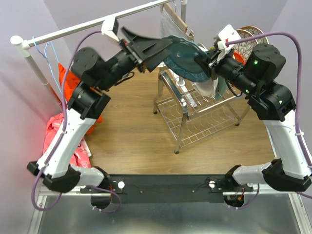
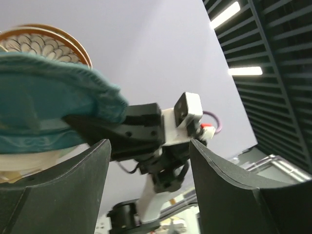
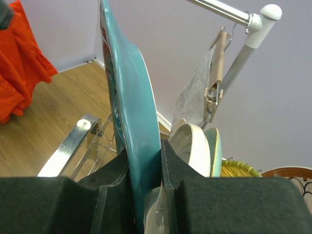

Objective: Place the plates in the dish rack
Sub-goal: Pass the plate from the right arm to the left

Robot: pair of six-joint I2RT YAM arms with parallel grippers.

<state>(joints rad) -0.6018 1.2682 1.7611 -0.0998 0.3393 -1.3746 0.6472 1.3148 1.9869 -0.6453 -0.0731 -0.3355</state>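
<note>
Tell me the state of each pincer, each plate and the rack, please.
left pincer, open, empty
right pincer, shut on the teal plate
teal plate, held on edge over the dish rack
dish rack, standing, some plates in it
white plate, upright in the rack
floral plate, standing on edge

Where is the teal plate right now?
Top view, upper middle: the teal scalloped plate is clamped in the right pincer, above the dish rack, with the open left pincer just to its left.
</note>
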